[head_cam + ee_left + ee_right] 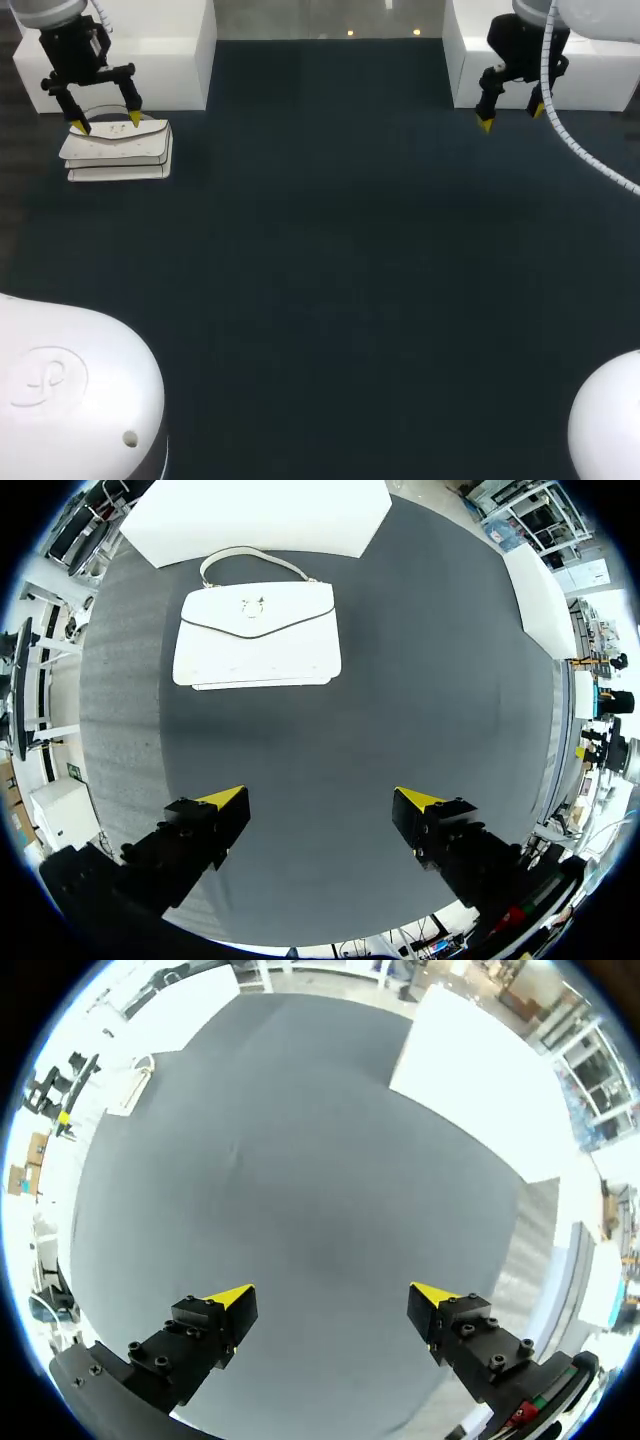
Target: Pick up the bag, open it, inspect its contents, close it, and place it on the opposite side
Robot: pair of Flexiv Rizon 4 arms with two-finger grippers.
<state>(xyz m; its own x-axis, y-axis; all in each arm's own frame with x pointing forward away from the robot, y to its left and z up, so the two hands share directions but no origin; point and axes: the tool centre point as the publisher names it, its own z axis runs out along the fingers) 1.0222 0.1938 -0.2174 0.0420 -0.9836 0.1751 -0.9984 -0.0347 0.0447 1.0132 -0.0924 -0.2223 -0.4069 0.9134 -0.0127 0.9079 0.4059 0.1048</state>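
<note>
Step in hand: judged to be the pick-up; the handbag has not yet been gripped.
Handbag (258, 635): white, lying flat with its flap face up, at the far left of the counter (350, 280), just beside a white block (170, 50). In the left wrist view it is seen ahead of the fingers, not between them.
Left tool (107, 122): spread wide and holding nothing; it hangs above the far edge of the handbag, apart from it.
Right tool (512, 117): also spread wide and empty, held above the far right of the counter, well apart from the handbag.
Handle (250, 555): a thin loop lying on the side toward the white block. It is judged the likeliest hold, since the flat body offers little for two fingers to close on.
Clasp (250, 607): a small metal fitting at the middle of the flap. It should be left uncovered by the grip, as the flap must later be opened.
Advice: the left tool is best centred over the handle before it is lowered, so that the handbag hangs level when lifted.
Surface: dark, matte and flat, with a wide bare stretch between the two tools.
Room: a second white block (470, 60) stands at the far right, so the opposite side is bounded there. The handbag is best set down short of it.
</note>
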